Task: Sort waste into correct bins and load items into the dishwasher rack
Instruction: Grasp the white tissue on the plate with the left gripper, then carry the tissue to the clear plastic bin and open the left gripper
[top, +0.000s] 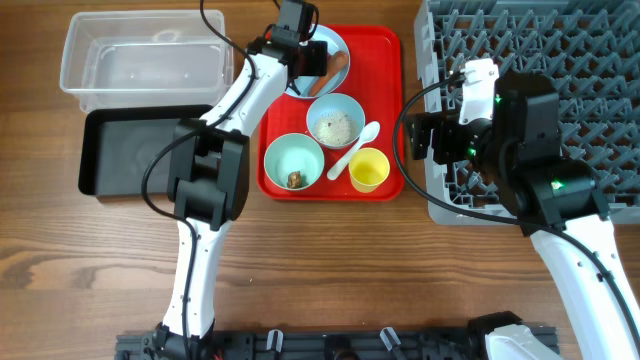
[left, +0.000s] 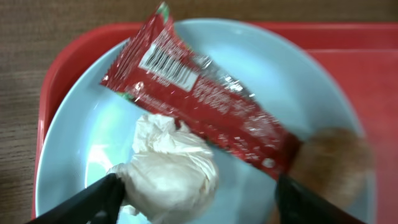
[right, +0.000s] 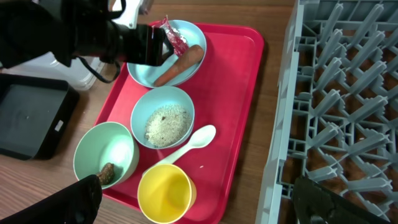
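My left gripper (left: 196, 199) is open, low over the light blue plate (left: 81, 124) at the back of the red tray (top: 385, 100). A crumpled white napkin (left: 168, 171) lies between its fingers, touching the left one. A red wrapper (left: 199, 99) and a brown sausage (left: 333, 165) lie on the same plate. My right gripper (right: 199, 205) is open and empty by the left edge of the dishwasher rack. On the tray are also a blue bowl of crumbs (top: 334, 122), a green bowl with a brown scrap (top: 293, 162) and a white spoon (top: 354, 148).
The grey dishwasher rack (top: 590, 60) stands at the right. A clear plastic bin (top: 145, 60) and a black bin (top: 125, 150) stand at the left of the tray.
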